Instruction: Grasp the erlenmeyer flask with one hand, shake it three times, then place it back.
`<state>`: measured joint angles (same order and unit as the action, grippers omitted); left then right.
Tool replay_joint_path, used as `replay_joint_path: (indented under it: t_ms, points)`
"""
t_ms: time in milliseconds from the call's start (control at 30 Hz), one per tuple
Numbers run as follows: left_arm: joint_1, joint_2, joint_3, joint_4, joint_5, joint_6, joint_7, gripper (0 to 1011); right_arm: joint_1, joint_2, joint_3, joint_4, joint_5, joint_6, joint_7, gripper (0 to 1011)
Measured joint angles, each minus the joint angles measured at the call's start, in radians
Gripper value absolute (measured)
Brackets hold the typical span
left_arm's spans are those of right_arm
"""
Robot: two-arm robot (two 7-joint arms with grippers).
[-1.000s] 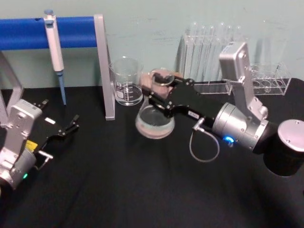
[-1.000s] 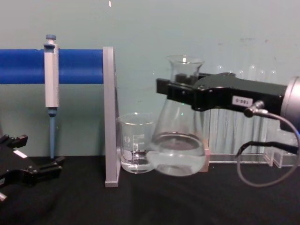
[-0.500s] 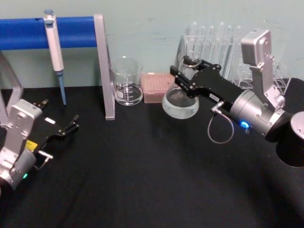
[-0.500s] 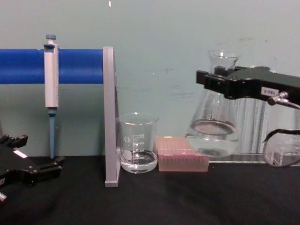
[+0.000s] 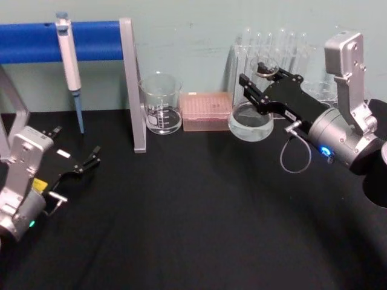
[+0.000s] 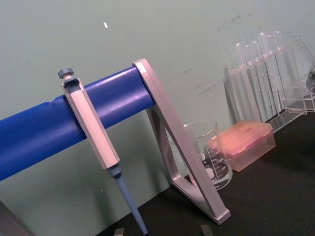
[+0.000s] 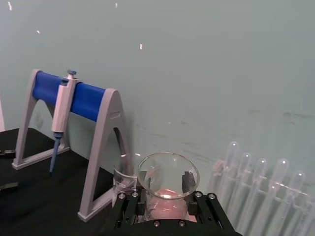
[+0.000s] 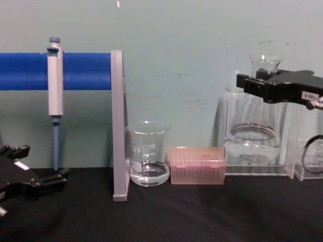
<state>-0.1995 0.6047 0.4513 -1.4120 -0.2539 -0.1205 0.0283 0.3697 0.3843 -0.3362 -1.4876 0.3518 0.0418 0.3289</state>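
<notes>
The erlenmeyer flask (image 5: 249, 125) is clear glass with some clear liquid in its base. It hangs upright just above the black table, in front of the test tube rack (image 5: 275, 45). My right gripper (image 5: 263, 77), the hand with the silver wrist, is shut on the flask's neck from the right. From the chest, the flask (image 8: 252, 143) and this gripper (image 8: 258, 83) show at the right edge. Looking down from the right wrist, I see the flask's mouth (image 7: 147, 170) between the black fingers (image 7: 189, 181). My left gripper (image 5: 81, 164) is held open above the table at the far left.
A blue stand (image 5: 91, 39) with grey legs holds a pipette (image 5: 69, 63) at the back left. A glass beaker (image 5: 161, 104) and a pink tip box (image 5: 207, 111) stand between the stand and the flask. Black table (image 5: 181, 229) spreads across the front.
My right gripper has carried the flask to the right, from in front of the beaker and pink box to in front of the test tube rack. The left arm has not moved.
</notes>
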Motion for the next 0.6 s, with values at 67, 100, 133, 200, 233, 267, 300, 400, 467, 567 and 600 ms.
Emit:
replay_joint_path:
  t_ms: [67,100,133,200,233,267,300,400,467,567,600]
  points:
    - [0.000,0.000,0.000,0.000,0.000,0.000,0.000,1001,-0.002,-0.002,0.005,0.000,-0.004,0.001,-0.002,449]
    - [0.000,0.000,0.000,0.000,0.000,0.000,0.000,1001,-0.003,-0.003,0.008,0.000,-0.006,0.001,-0.002,449]
    - [0.000,0.000,0.000,0.000,0.000,0.000,0.000,1001,-0.005,-0.005,0.012,0.000,-0.009,0.002,-0.003,449]
    - [0.000,0.000,0.000,0.000,0.000,0.000,0.000,1001,-0.008,-0.007,0.016,0.000,-0.013,0.002,-0.003,449]
    - [0.000,0.000,0.000,0.000,0.000,0.000,0.000,1001,-0.010,-0.009,0.019,-0.002,-0.016,0.003,-0.002,449]
    - [0.000,0.000,0.000,0.000,0.000,0.000,0.000,1001,-0.012,-0.010,0.021,-0.004,-0.018,0.003,-0.002,449]
    - [0.000,0.000,0.000,0.000,0.000,0.000,0.000,1001,-0.014,-0.010,0.022,-0.007,-0.019,0.005,-0.001,449]
    - [0.000,0.000,0.000,0.000,0.000,0.000,0.000,1001,-0.020,-0.014,0.024,-0.017,-0.022,0.009,0.003,449]
    - [0.000,0.000,0.000,0.000,0.000,0.000,0.000,1001,-0.025,-0.016,0.024,-0.025,-0.024,0.011,0.010,449]
    - [0.000,0.000,0.000,0.000,0.000,0.000,0.000,1001,-0.032,-0.018,0.019,-0.038,-0.024,0.014,0.023,449]
    - [0.000,0.000,0.000,0.000,0.000,0.000,0.000,1001,-0.034,-0.019,0.017,-0.041,-0.024,0.015,0.027,449]
